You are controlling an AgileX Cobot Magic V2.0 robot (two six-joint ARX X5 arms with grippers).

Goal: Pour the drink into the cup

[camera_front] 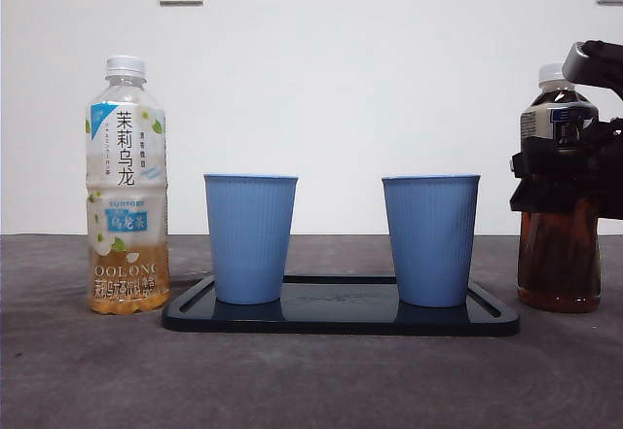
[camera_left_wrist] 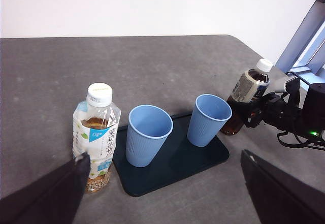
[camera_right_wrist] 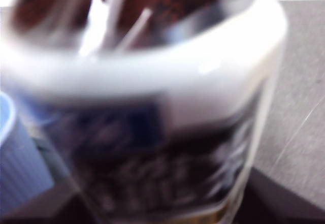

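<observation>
Blue paper cups, two of them, stood on one dark tray. We counted two bottles: a pale oolong bottle at nine o'clock of the tray, and a dark tea bottle at three o'clock. Our right gripper pinched the dark tea bottle at its middle. Our left gripper hung above with jaws spread wide.

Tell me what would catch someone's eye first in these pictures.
Two blue cups stand upright side by side on a dark tray at the table's centre. A pale oolong bottle stands off one end of the tray; at the other, the right gripper is at a dark tea bottle.
</observation>
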